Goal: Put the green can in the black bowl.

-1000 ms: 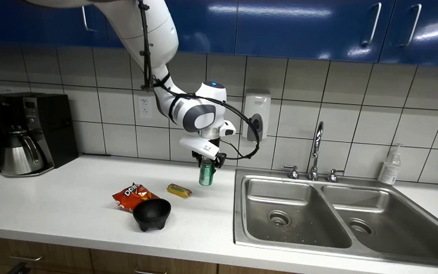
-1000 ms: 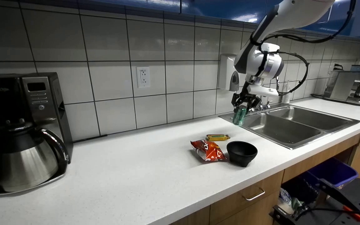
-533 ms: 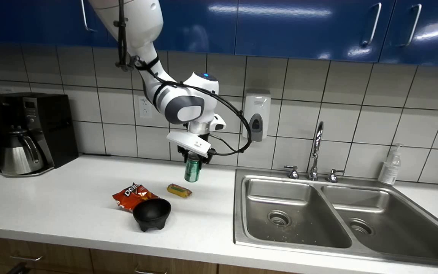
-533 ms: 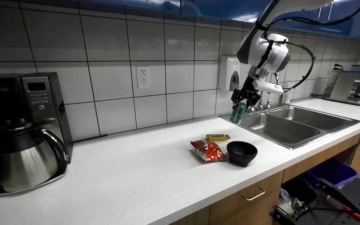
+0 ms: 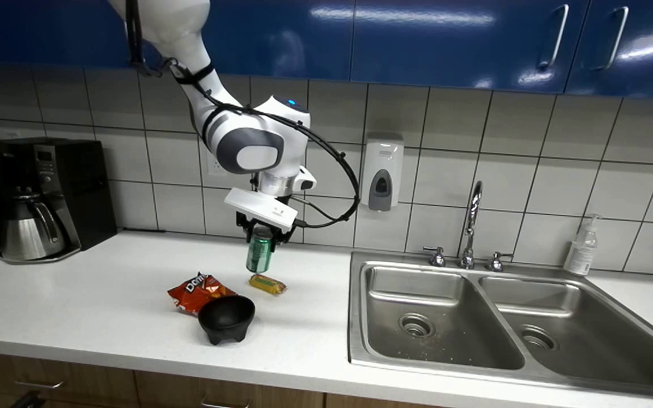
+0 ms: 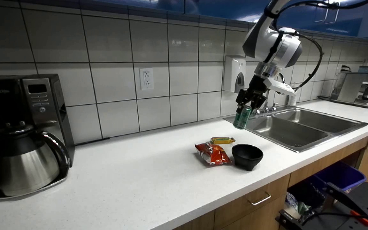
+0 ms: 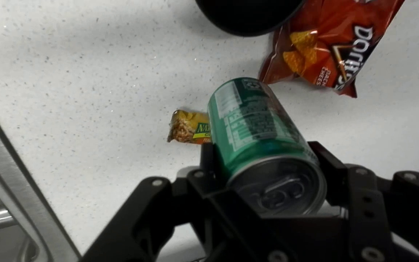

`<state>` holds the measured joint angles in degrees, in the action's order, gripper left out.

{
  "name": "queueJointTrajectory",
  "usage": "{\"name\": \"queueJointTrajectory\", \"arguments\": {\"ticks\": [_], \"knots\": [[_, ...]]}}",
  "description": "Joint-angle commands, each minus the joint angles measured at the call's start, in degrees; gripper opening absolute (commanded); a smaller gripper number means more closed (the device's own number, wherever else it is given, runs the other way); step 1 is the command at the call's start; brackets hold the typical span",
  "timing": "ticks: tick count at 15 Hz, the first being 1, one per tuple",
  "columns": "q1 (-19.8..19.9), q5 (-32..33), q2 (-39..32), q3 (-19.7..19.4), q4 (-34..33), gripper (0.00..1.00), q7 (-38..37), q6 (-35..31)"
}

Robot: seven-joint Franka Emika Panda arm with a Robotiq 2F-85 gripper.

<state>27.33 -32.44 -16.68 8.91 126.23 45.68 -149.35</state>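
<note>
My gripper (image 5: 261,240) is shut on the green can (image 5: 259,255) and holds it above the counter, slightly tilted. In the wrist view the can (image 7: 255,116) sits between the two black fingers (image 7: 262,147), its silvery top facing the camera. The can also shows in an exterior view (image 6: 242,118). The black bowl (image 5: 227,318) stands upright on the counter, nearer the front edge than the can and apart from it. The bowl also shows in an exterior view (image 6: 247,156); in the wrist view it (image 7: 251,16) is cut off at the top edge.
A red-orange snack bag (image 5: 199,293) lies beside the bowl. A yellow wrapped bar (image 5: 267,284) lies near the can, partly hidden by it in the wrist view (image 7: 189,127). A steel sink (image 5: 359,317) is on one side, a coffee maker (image 5: 71,187) on the other. A soap dispenser (image 5: 382,173) hangs on the wall.
The gripper has moved with the can away from the sink, toward the coffee maker side, and the can's tilt has grown. The bowl, bag and bar have stayed in place.
</note>
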Motion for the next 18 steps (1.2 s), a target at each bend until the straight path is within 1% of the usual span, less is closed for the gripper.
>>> {"name": "queueJointTrajectory", "arguments": {"ticks": [1,7,12,15,18], "knots": [[-3.47,-0.94,5.66,-3.0,4.9,0.39,3.73,3.26],[-7.53,-0.74,8.02,-6.5,9.26,0.39,7.06,3.58],[-9.11,-0.1,8.57,-8.74,11.54,0.39,9.06,3.49],[-9.81,-0.14,8.3,-9.31,12.5,0.39,9.86,2.72],[-10.34,-1.05,7.73,-9.1,12.84,0.39,11.36,1.93]]}}
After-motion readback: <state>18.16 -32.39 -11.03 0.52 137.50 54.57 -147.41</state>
